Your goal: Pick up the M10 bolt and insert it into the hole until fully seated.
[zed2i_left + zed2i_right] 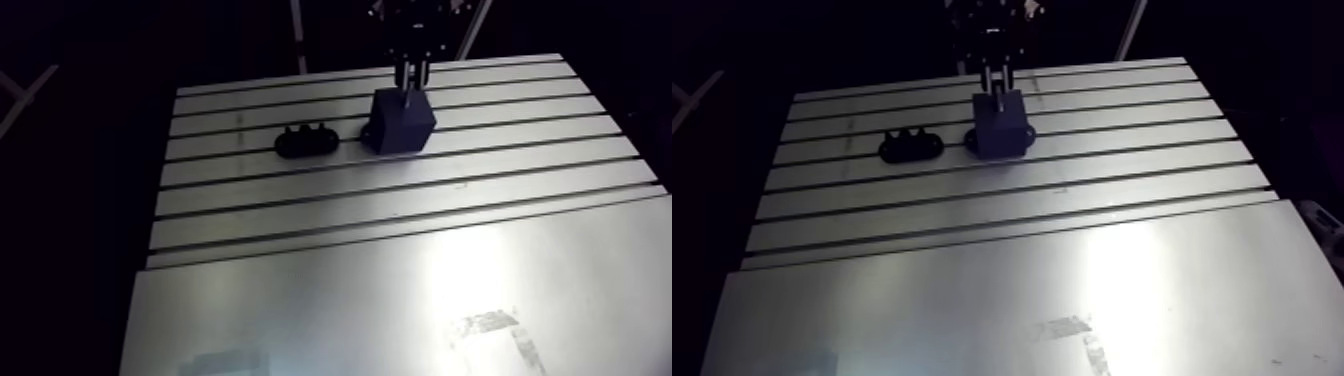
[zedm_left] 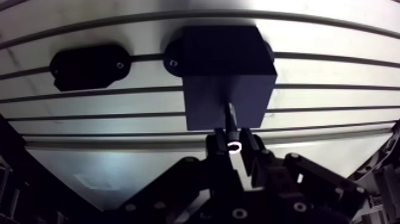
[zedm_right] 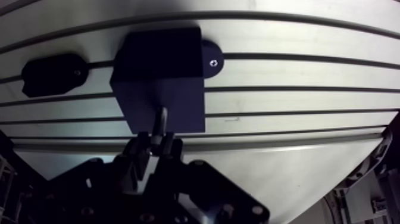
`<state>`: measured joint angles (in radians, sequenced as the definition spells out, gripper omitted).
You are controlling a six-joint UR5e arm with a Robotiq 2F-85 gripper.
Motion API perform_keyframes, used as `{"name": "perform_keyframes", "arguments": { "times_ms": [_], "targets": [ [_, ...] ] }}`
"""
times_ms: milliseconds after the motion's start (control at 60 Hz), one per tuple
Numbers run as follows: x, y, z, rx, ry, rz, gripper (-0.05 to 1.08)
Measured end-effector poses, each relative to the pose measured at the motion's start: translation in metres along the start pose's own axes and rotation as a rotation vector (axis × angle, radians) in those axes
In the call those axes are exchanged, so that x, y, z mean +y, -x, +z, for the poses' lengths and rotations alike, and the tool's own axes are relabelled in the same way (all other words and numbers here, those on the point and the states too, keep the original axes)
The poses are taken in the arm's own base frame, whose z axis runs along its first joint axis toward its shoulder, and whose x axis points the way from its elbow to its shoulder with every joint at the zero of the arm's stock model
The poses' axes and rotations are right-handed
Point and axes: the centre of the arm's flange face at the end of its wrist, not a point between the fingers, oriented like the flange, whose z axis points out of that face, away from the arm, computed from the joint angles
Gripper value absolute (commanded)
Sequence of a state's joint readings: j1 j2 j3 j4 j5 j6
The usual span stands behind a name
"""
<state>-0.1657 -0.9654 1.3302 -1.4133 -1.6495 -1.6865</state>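
A dark block (image 2: pixel 226 71) stands bolted on the slotted table (image 1: pixel 400 200), with a flange showing on each side. My gripper (image 2: pixel 233 145) hangs right above the block (image 1: pixel 402 120) and is shut on the M10 bolt (image 2: pixel 230 117). The bolt's shiny head sits between my fingers and its dark shank points down at the block's top face near its middle. Whether the tip has entered a hole is hidden by the dark surface. In the arm view the gripper (image 1: pixel 412 72) stands over the block at the table's far side.
A flat black holder (image 1: pixel 305 141) with small bumps lies on the table beside the block, a short way from it; the wrist view shows this holder (image 2: pixel 89 65) as an oval plate. A smooth metal sheet (image 1: pixel 400 300) covers the near half of the table.
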Motion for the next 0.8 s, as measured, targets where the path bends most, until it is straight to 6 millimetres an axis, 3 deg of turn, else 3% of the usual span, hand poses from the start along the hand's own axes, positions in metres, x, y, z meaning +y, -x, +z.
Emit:
{"name": "perform_keyframes", "arguments": {
  "times_ms": [400,433,450,467,483,500,517,533,550,567,583,600,667,800],
  "targets": [
    [-0.0003,0.0000,0.0014,-0.002,-0.001,0.001,1.05],
    [-0.0005,0.0000,0.0014,-0.002,-0.001,0.001,0.99],
    [-0.0007,0.0000,0.0014,-0.002,-0.001,0.000,0.89],
    [-0.0008,0.0000,0.0014,-0.002,-0.001,0.000,0.71],
    [-0.0009,0.0001,0.0013,-0.002,0.000,0.000,0.71],
    [-0.0011,0.0001,0.0014,-0.002,0.000,0.000,0.52],
    [-0.0012,0.0001,0.0014,-0.002,0.000,0.000,0.52],
    [-0.0013,0.0002,0.0013,-0.001,0.000,-0.001,0.36],
    [-0.0015,0.0002,0.0013,-0.002,0.000,-0.001,0.36],
    [-0.0016,0.0002,0.0013,-0.001,0.001,-0.002,0.23],
    [-0.0017,0.0003,0.0013,-0.001,0.001,-0.002,0.23],
    [-0.0019,0.0003,0.0014,-0.002,0.001,-0.004,0.12],
    [-0.0023,0.0005,0.0019,-0.002,0.001,-0.010,0.02],
    [-0.0021,0.0007,0.0035,-0.005,0.002,-0.023,0.02]
  ]
}}
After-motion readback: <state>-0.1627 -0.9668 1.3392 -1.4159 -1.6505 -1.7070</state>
